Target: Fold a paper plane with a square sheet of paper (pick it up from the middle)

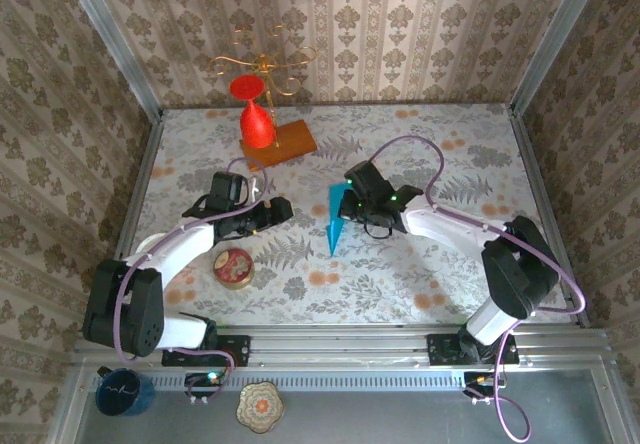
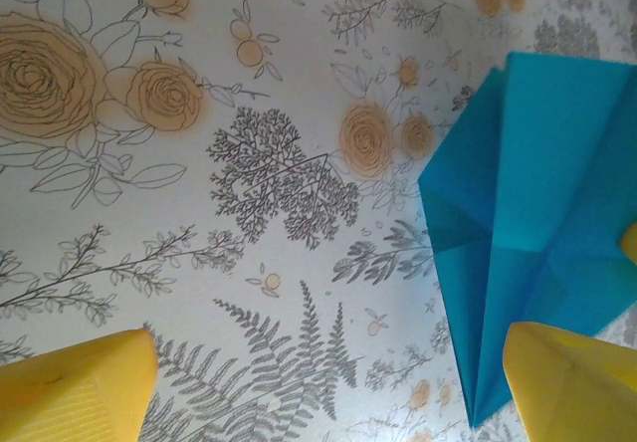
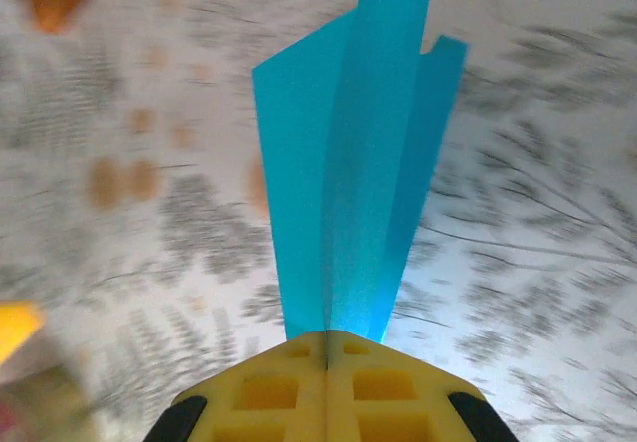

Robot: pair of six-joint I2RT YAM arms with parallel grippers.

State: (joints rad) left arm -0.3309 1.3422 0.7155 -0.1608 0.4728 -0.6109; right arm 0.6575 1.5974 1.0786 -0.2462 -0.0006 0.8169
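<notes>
The teal-blue paper plane (image 1: 335,222) is a narrow dart near the table's middle, its tip pointing toward the near edge. My right gripper (image 1: 352,204) is shut on it. In the right wrist view the yellow jaws (image 3: 326,347) meet on the centre crease, and the folded paper (image 3: 348,163) rises from them with its wings spread. My left gripper (image 1: 275,209) stands open to the left of the plane. In the left wrist view its yellow fingertips (image 2: 75,387) stand wide apart. The creased paper (image 2: 537,233) lies by the right finger, and bare tablecloth shows between the fingers.
A red glass (image 1: 255,114) stands upside down on an orange wooden block (image 1: 283,142) at the back, in front of a gold wire stand (image 1: 262,69). A round tin (image 1: 235,267) sits near the left arm. A dark mug (image 1: 122,392) and another tin (image 1: 260,406) lie below the rail.
</notes>
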